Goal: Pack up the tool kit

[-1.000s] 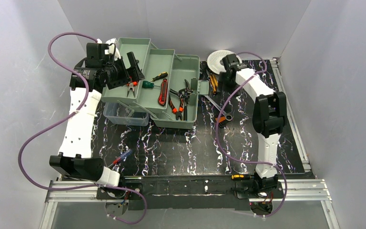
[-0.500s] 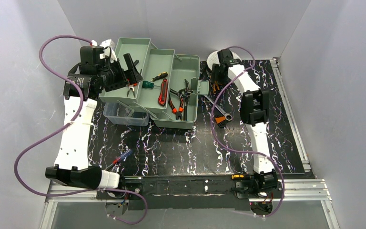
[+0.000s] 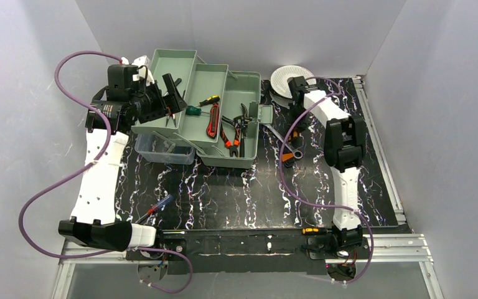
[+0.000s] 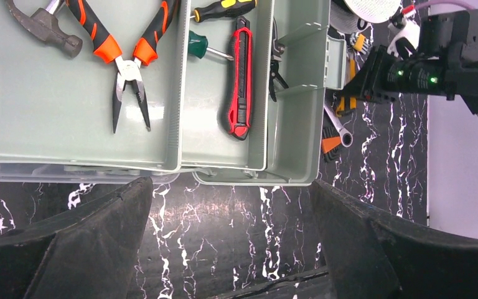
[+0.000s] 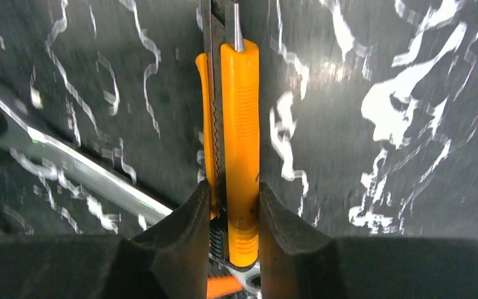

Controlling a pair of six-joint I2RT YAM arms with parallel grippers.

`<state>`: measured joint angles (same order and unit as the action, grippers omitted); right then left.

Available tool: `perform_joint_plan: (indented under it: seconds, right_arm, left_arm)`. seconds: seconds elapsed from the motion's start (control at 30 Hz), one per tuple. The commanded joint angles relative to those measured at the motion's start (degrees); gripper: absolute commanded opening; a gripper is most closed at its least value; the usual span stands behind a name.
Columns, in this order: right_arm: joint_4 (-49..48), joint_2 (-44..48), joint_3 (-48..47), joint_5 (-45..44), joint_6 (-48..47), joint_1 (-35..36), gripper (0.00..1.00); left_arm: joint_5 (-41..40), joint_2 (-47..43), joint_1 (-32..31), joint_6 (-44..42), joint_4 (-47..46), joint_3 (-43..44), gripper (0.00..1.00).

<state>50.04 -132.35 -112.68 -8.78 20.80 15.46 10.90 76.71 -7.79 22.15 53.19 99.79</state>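
Robot arms at work on packing the tool kit: the right gripper (image 5: pixel 231 193) has its jaws clamped on an orange-handled tool (image 5: pixel 239 112), one finger pressed to each flank near the butt end. The tool lies on the black marbled mat (image 3: pixel 224 199) just right of the open toolbox (image 3: pixel 244 161), with a steel wrench (image 5: pixel 68 165) beside it. Whether the tool has left the mat cannot be told from the wrist view. The left gripper (image 4: pixel 230 187) hangs above the toolbox with its jaws wide apart and nothing between them. Below it, the sage-green trays hold a hammer (image 4: pixel 43 28), orange-handled pliers (image 4: pixel 124 50), a green-handled screwdriver (image 4: pixel 198 45) and a red utility knife (image 4: pixel 241 81). The step in hand appears to be the pick-up of a loose tool from the mat. The next move would call for a straight lift, a short carry leftward over the box wall and a release into a compartment with room (the grip sits low on the handle, so the tool's far end may swing or tilt on the way). The wrench and a screwdriver (image 3: pixel 160 205) near the left arm's base are not yet packed, which suggests the job is well along but unfinished.
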Motion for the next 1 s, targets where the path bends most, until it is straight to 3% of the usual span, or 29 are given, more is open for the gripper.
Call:
perform_joint_plan:
  seconds: [0.0, 0.33, 0.5, 0.7, 0.83, 0.97]
  right_arm:
    - [0.1, 10.0, 5.6, 5.2, 0.7, 0.3, 0.1]
    - [-1.0, 22.7, 2.3, 21.6, 7.1, 2.1, 0.09]
    - [-7.9, 25.2, 1.6, 33.7, 13.4, 5.6, 0.08]
    - [-14.0, 27.4, -1.1, 42.4, 11.9, 12.2, 0.08]
    - [-14.6, 27.3, -5.0, 46.9, 11.6, 13.7, 0.09]
    - [-16.0, 27.1, -7.4, 49.2, 12.5, 14.1, 0.09]
  left_arm:
    - [0.0, -2.5, -0.3, 0.1, -1.3, -1.0, 0.98]
    - [1.2, -2.7, -0.3, 0.6, -4.6, -2.3, 0.98]
    - [8.7, -0.5, -0.3, 2.2, -10.2, -1.9, 0.98]
    - [22.7, 4.6, -0.3, 17.0, -24.4, -1.6, 0.98]
    - [26.0, 7.6, -0.4, 26.1, -31.0, -3.2, 0.98]
    - [26.6, 9.5, -2.5, 29.6, -33.2, -4.2, 0.94]
